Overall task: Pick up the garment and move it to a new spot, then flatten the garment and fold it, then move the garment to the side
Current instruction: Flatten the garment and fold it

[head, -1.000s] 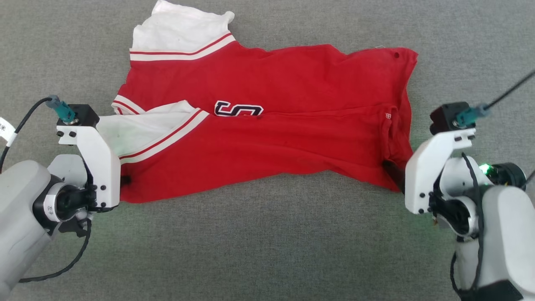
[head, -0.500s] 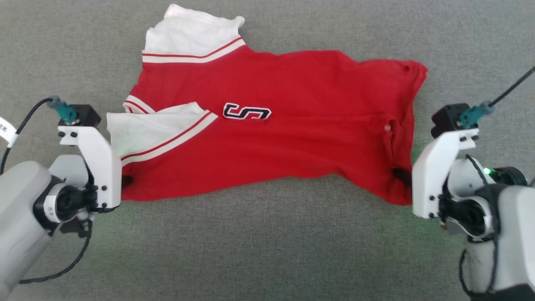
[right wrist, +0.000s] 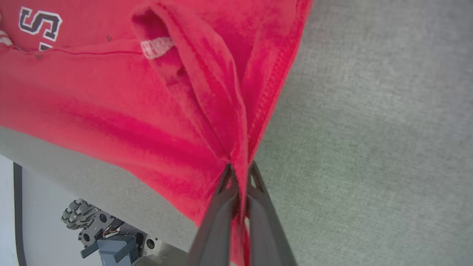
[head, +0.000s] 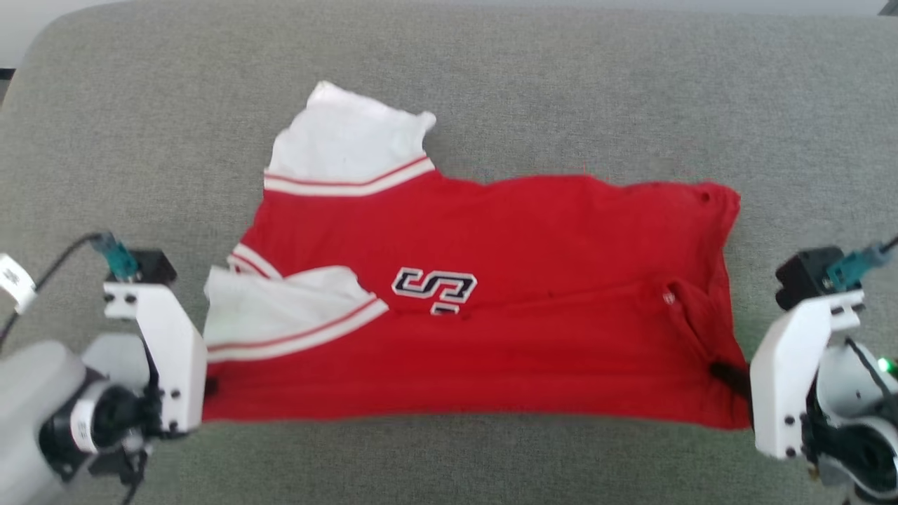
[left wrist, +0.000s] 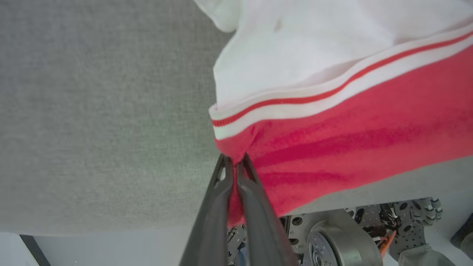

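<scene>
Garment (head: 533,294), a bright red thin-fabric T-shirt with white short sleeves and red-and-white striped trim, spread sideways on grey woven-fabric tabletop (head: 491,84). Neckline end toward the robot's left, hem end toward its right. Near long edge pulled straight between the two arms, close along the tabletop's front edge.

Left end effector (left wrist: 233,164), two long dark fingers, clenched on a pinch of red cloth at the near-left corner, just below the striped trim. Cloth gathered into a small peak at the fingertips.

Right end effector (right wrist: 240,170) likewise clamped tight on red fabric at the near-right corner, at the meeting of the stitched hem and a long fold.

Far white sleeve (head: 351,151) lying flat, pointing away from the robot. Near white sleeve (head: 280,315) folded over onto the red chest, somewhat crumpled.

Navy-and-white letter patch (head: 435,287) near the middle of the shirt, its lower part tucked into a lengthwise crease. Small white tag (right wrist: 157,48) on a folded flap toward the hem end.

Metal parts of wheeled base (left wrist: 332,236) below the tabletop's edge in both wrist views. Small green light (head: 885,365) glowing on the right wrist.
</scene>
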